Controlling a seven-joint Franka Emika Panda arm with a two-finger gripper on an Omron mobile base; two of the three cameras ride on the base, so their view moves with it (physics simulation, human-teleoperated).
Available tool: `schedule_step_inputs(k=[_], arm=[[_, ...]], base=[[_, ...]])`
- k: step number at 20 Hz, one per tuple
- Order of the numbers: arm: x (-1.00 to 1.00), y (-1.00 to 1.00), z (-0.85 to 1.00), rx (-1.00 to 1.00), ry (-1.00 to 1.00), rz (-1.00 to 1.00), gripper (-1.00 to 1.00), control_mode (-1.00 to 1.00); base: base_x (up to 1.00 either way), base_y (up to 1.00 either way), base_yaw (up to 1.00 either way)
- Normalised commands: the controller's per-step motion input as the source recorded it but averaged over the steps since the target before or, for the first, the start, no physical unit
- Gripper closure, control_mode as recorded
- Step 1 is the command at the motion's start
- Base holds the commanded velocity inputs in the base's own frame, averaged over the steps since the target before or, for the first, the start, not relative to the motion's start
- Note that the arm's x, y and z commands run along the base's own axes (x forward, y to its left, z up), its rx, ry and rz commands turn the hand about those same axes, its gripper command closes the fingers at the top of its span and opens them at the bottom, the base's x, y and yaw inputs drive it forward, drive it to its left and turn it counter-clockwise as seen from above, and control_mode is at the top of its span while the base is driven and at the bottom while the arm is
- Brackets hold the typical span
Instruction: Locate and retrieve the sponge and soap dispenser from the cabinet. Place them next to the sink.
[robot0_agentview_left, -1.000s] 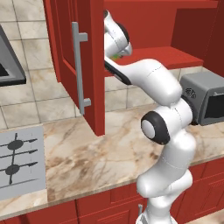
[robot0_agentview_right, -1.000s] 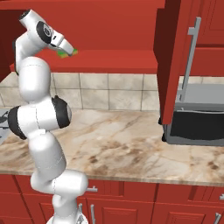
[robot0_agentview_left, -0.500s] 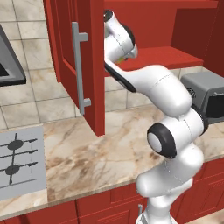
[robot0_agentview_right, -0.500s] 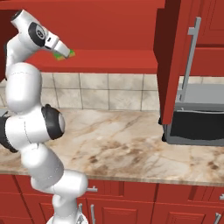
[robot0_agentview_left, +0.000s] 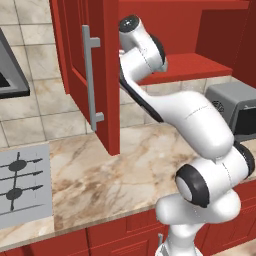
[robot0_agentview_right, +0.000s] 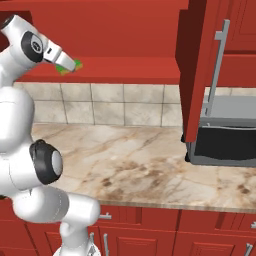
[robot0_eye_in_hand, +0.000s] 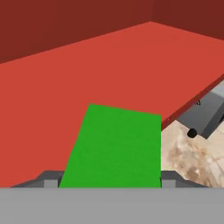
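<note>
Sponge (robot0_eye_in_hand: 114, 146) comes first here: the bright green block sits between the gripper (robot0_agentview_right: 67, 65) fingertips, just above the red shelf (robot0_eye_in_hand: 109, 70) of the open cabinet (robot0_agentview_left: 90, 75), close to the shelf's front edge. In the hand view the green face lies between the two dark fingertips, which stand against its left and right sides; from that and the right base view, the jaws look pinched on the sponge, though the contact itself is cut off by the bottom of the hand view. Whether the block has cleared the shelf or rests on it cannot be told.

As a judgement, the sponge should be light and soft, giving a little under pressure, so a hold across its short sides near the middle suits it best. Too hard a squeeze would bend it; too light a squeeze could let it slip on the swing down to the bench (robot0_agentview_right: 140, 160).

The soap dispenser cannot be made out on the shelf, and the arm (robot0_agentview_left: 170, 105) covers much of the cabinet interior in the left base view. The sponge's yellowish underside is visible in the right base view. A dark grey appliance (robot0_agentview_right: 225, 135) stands on the bench below the shelf's right end, partly behind the cabinet door (robot0_agentview_right: 192, 75).
</note>
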Motion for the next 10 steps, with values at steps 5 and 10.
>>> schedule_step_inputs(k=[5,10], arm=[[-0.66,-0.33,0.00,0.00,-0.01,0.01,1.00,-1.00],[-0.56,-0.42,0.02,0.00,0.00,0.05,1.00,-1.00]], base=[[0.00,0.00,0.00],[0.00,0.00,0.00]])
